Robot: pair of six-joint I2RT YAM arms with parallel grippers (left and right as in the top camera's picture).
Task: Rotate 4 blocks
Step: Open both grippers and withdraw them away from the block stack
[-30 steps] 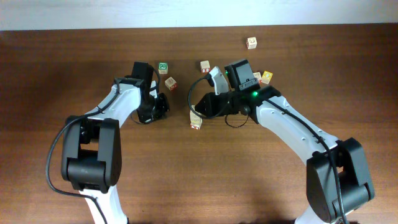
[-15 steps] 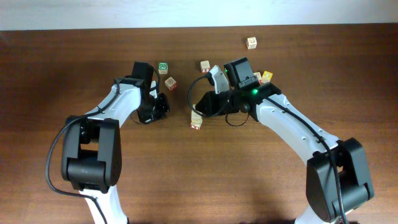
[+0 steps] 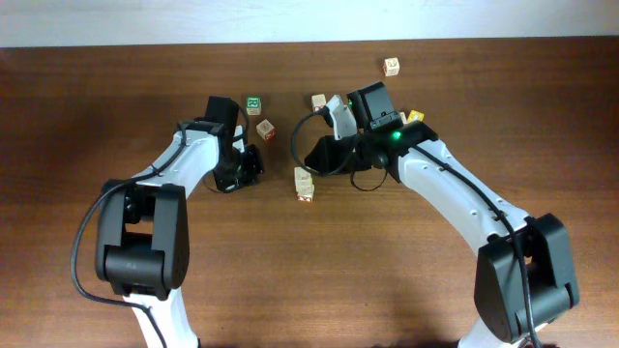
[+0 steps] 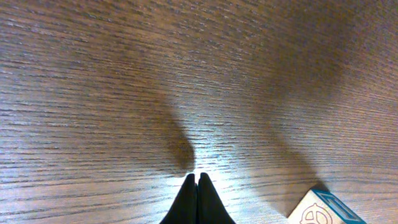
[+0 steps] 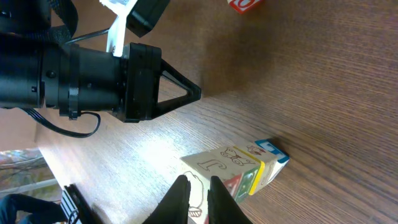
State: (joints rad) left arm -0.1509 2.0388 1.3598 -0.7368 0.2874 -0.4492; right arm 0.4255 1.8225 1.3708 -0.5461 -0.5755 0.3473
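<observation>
We see a dark brown wooden bench [image 3: 97, 290] under a white-and-black left arm [image 3: 184, 159] and a matching right arm [image 3: 455, 193]. The left gripper [image 3: 253, 167] hovers low over bare wood, its jaws pressed fully together on nothing. The right gripper [image 3: 309, 159] has narrow jaws with a thin slit between them, gripping nothing. It sits just beside a pale beige wooden alphabet cube [image 3: 304, 177], which touches a red-marked wooden cube [image 3: 305, 194] mid-bench. Between the arms lie a second red-marked cube [image 3: 265, 129] and, farther back, a green-lettered wooden cube [image 3: 253, 104].
</observation>
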